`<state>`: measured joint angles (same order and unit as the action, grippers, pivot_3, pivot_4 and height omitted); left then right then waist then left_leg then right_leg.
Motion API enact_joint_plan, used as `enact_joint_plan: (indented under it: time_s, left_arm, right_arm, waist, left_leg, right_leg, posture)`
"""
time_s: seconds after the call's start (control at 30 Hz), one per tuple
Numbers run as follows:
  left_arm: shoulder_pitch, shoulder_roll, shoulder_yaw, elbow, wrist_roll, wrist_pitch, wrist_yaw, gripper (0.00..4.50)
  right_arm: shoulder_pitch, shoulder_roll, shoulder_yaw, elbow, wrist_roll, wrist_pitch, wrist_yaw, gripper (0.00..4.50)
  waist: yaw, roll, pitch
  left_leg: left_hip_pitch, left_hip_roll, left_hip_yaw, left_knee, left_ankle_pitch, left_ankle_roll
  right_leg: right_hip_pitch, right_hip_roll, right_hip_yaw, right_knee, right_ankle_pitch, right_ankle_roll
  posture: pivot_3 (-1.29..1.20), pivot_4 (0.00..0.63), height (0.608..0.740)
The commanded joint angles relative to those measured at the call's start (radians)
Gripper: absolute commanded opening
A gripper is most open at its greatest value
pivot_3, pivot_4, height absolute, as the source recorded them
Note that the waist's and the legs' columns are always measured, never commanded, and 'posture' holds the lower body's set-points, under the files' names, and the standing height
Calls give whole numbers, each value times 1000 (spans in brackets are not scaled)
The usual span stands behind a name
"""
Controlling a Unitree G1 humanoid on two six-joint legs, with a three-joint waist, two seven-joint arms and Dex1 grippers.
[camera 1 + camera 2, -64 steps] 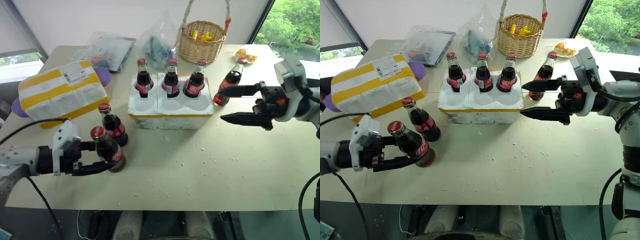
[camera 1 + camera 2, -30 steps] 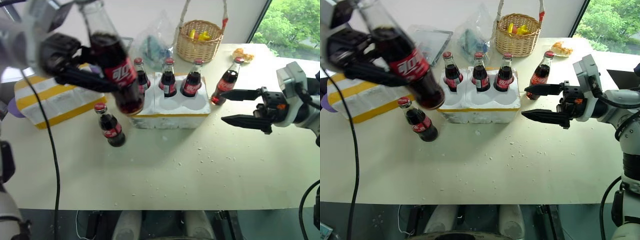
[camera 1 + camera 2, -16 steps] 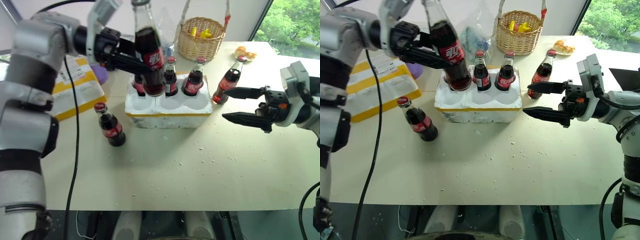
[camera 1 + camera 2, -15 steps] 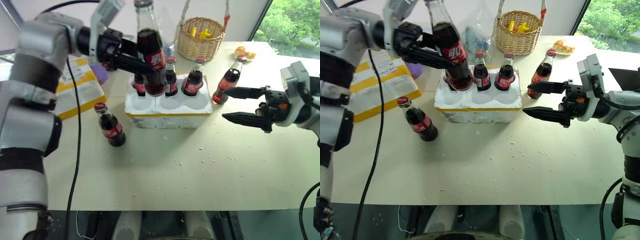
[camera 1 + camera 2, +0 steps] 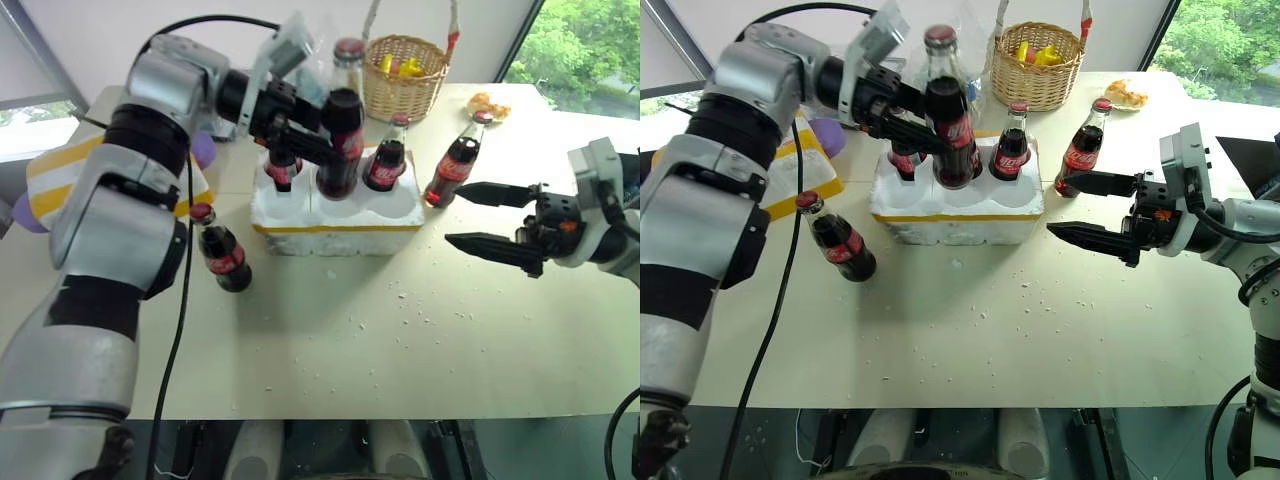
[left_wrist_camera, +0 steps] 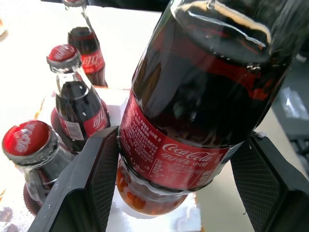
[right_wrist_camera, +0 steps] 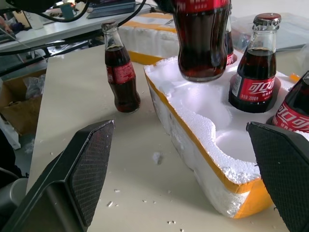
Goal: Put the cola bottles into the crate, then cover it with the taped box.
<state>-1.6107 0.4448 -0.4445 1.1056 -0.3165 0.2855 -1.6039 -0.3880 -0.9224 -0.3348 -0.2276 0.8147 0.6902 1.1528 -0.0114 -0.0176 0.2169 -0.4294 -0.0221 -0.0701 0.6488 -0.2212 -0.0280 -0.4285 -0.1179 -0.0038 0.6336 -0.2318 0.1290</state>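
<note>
Left eye view: my left tool [image 5: 318,128] pinches a bottle [image 5: 341,125] upright over the crate [image 5: 338,212], its base hanging just above the crate's middle holes. Half a second ago that bottle hung over the crate's left end; a second ago it was high and off to the crate's left, and before that it stood on the worktop [image 5: 400,330] in front of the crate. In the left wrist view both pads [image 6: 99,179] press on the red label.

Three bottles stand in the crate's back row; the middle one is hidden behind the held bottle, the left one [image 5: 281,165] partly so, and the right one [image 5: 387,160] is plain to see. The front holes look empty.

One more bottle [image 5: 222,252] stands on the worktop just left of the crate's front corner, where it was before. Another [image 5: 455,163] stands just right of the crate, unmoved.

My right tool [image 5: 490,216] hovers spread wide to the right of the crate, holding nothing, much as earlier.

The taped box [image 5: 50,185] lies left of the crate, mostly behind my left arm.

A wicker basket [image 5: 403,80] sits behind the crate.
</note>
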Motion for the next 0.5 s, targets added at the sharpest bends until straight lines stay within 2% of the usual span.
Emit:
enact_joint_plan:
  time_s: [0.03,0.3,0.5]
  left_arm:
    - [-61,-20,59,21,82,-63,59,2831]
    - [-89,-98,109,49,197,-4,180,2831]
    - [-112,-127,171,38,204,104,164,2831]
  right_arm:
    - [-3,4,-38,-32,24,-20,-15,4500]
    - [0,17,-26,-29,23,-40,-34,4500]
    - [1,25,-17,-27,15,-50,-41,4500]
  waist:
    - [0,0,0]
    - [0,-1,0]
    - [-2,-1,1]
  left_leg:
    - [0,0,0,0,0,0]
    - [0,0,0,0,0,0]
    - [0,0,0,0,0,0]
  right_leg:
    - [0,0,0,0,0,0]
    - [0,0,0,0,0,0]
    - [0,0,0,0,1,1]
  posture:
    - [0,150,737]
    - [0,150,737]
    - [0,150,737]
